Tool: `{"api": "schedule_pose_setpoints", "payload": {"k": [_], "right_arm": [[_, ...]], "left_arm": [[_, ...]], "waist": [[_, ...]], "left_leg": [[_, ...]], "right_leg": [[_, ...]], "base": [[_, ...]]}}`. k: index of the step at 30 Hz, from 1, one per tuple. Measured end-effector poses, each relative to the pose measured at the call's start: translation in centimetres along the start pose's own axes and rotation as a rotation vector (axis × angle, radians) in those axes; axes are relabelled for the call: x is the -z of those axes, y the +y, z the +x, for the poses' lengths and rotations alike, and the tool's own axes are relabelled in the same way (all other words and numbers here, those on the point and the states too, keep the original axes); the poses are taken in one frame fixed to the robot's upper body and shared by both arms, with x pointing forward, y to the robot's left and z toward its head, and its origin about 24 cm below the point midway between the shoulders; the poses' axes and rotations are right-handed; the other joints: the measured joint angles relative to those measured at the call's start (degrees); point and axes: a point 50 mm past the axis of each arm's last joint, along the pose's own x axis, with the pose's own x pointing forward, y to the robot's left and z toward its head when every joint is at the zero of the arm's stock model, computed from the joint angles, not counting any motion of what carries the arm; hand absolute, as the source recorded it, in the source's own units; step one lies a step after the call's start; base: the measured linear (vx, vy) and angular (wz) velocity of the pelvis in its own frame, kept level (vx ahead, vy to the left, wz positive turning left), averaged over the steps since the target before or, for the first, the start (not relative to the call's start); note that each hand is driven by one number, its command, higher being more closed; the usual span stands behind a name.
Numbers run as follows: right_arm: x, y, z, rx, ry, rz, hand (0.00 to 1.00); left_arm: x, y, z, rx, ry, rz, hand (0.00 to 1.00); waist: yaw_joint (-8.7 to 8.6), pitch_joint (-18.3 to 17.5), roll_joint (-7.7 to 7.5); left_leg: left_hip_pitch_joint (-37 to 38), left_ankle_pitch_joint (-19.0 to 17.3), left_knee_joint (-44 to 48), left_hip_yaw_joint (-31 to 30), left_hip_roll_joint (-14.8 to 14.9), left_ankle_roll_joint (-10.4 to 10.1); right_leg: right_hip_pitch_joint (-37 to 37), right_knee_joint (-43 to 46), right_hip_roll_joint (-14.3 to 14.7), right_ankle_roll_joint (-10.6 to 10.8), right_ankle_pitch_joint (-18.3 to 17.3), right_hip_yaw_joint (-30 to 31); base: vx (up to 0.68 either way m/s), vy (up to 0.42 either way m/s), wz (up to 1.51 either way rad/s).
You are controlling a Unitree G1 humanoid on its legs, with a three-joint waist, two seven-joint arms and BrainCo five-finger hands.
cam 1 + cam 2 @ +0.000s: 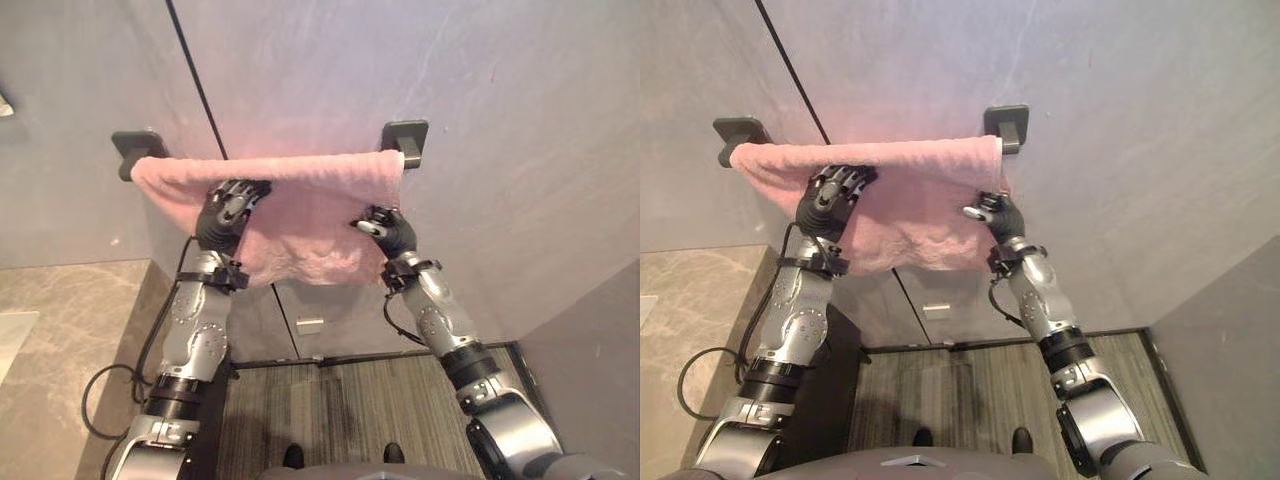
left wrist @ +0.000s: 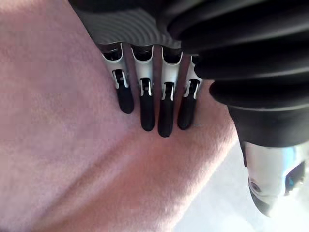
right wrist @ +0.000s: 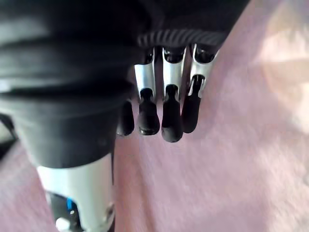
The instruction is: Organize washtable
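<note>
Both arms reach up: left hand (image 1: 226, 212) and right hand (image 1: 385, 230) lie straight-fingered, gripping nothing, against the pink towel (image 1: 300, 215); eye views add dark rail brackets (image 1: 405, 135).

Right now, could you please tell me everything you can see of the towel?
The towel is pink and fluffy, hanging on the grey wall between a dark left bracket and right bracket. Its top runs straight; its bottom edge hangs uneven and rumpled. The left hand rests straight-fingered on its upper left part, the right hand against its right side.
</note>
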Motion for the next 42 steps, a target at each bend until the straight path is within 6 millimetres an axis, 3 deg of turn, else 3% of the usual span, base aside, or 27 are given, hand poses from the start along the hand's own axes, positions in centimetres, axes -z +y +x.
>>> {"api": "schedule_pose_setpoints", "payload": {"k": [3,6,12,18,20,23,26,29,30,33,36,40,42], "right_arm": [[-0.9,-4.3,-2.3,0.166,-0.045,-0.007,0.00],[-1.3,-6.8,-4.9,0.263,-0.069,-0.017,0.00],[1.0,-8.4,-8.9,0.345,-0.002,-0.005,0.00],[4.5,-9.7,-13.7,0.506,0.085,0.076,0.00],[5.9,-10.4,-15.3,0.559,0.160,0.030,0.00],[9.0,-11.7,-17.9,0.662,0.308,0.064,0.00],[13.6,-13.0,-23.7,0.886,0.530,0.182,0.00],[16.7,-12.5,-29.9,1.047,0.796,0.229,0.00],[17.3,-12.2,-32.1,1.113,0.880,0.252,0.00],[17.3,-11.9,-35.2,1.229,0.954,0.262,0.00],[17.3,-11.9,-35.7,1.258,0.970,0.236,0.00],[17.2,-12.0,-35.6,1.258,0.963,0.237,0.00],[17.2,-12.1,-34.9,1.235,0.957,0.225,0.00]], "left_arm": [[0.0,2.7,-2.5,-0.130,0.016,0.025,0.00],[0.5,4.6,-5.2,-0.250,0.045,0.030,0.00],[3.4,7.0,-9.9,-0.461,0.159,-0.020,0.00],[7.2,9.6,-17.7,-0.761,0.368,-0.060,0.00],[9.2,10.0,-21.6,-0.861,0.540,-0.054,0.00],[11.0,9.8,-25.6,-0.936,0.729,-0.037,0.00],[12.9,8.6,-30.0,-1.050,0.906,-0.109,0.00],[14.0,7.1,-33.6,-1.125,1.087,-0.137,0.00],[14.2,6.8,-34.3,-1.109,1.167,-0.104,0.00],[14.3,6.4,-35.1,-1.063,1.291,0.009,0.00],[14.2,6.4,-35.2,-0.999,1.357,0.118,0.00],[14.2,6.3,-35.3,-1.013,1.361,0.126,0.00],[14.3,6.3,-34.9,-0.954,1.386,0.186,0.00]], "waist": [[-0.06,0.0,0.02],[-0.18,0.1,0.05],[-0.36,0.0,0.03],[-0.62,0.0,-0.06],[-0.98,-0.2,-0.32],[-1.26,-0.8,-1.12],[-1.31,-1.0,-1.35],[-1.48,-1.2,-1.10],[-1.54,-1.1,-1.04],[-1.68,-0.8,-0.57],[-1.80,-0.9,-0.52],[-2.04,-0.7,-0.42],[-2.43,-0.6,-0.31]], "left_leg": [[0.0,-0.2,0.0,0.1,0.0,0.1],[-0.1,-0.3,0.0,0.1,0.0,0.0],[-0.1,-0.5,0.0,0.3,0.1,0.0],[0.0,-0.6,0.0,0.4,0.0,0.0],[0.0,-0.7,0.0,0.4,0.0,0.0],[0.1,-0.7,0.0,0.5,0.0,0.0],[1.5,-1.3,0.0,0.7,-0.1,0.1],[2.1,-1.6,0.0,1.1,-0.1,0.1],[2.4,-1.6,0.0,1.1,-0.1,0.1],[4.1,-1.7,-0.1,1.5,-0.1,0.0],[5.7,-2.4,-0.6,2.7,0.0,-0.3],[6.7,-2.7,-0.6,2.9,0.0,0.1],[5.3,-2.8,-0.6,2.7,0.2,0.1]], "right_leg": [[0.0,-0.2,0.0,0.0,0.0,0.1],[0.0,-0.5,0.1,0.0,0.0,0.2],[0.0,-0.8,0.1,0.0,0.1,0.3],[0.1,-1.0,0.0,0.0,0.1,-0.1],[0.2,-1.1,0.0,0.1,0.1,-0.2],[0.7,-2.0,0.0,0.1,0.1,-0.2],[2.1,-2.3,0.0,0.1,0.0,-0.2],[2.6,-2.3,-0.1,0.2,-0.1,0.0],[2.9,-2.3,-0.1,0.2,0.0,0.0],[4.4,-1.8,0.0,0.1,-0.2,0.3],[5.1,-1.1,0.1,0.1,-1.1,1.7],[4.9,0.3,0.1,0.1,-1.7,2.0],[3.0,1.8,0.3,-0.3,-2.5,1.5]], "base": [[0.00,0.000,0.00],[0.00,0.000,0.00],[0.00,0.000,-0.01],[0.00,0.000,0.00],[0.00,0.000,0.00],[0.00,0.000,0.00],[0.01,0.002,-0.03],[0.01,0.005,-0.06],[0.00,0.000,0.00],[-0.02,0.010,-0.07],[-0.06,0.023,-0.19],[-0.07,0.019,-0.07],[-0.08,-0.002,0.12]]}}
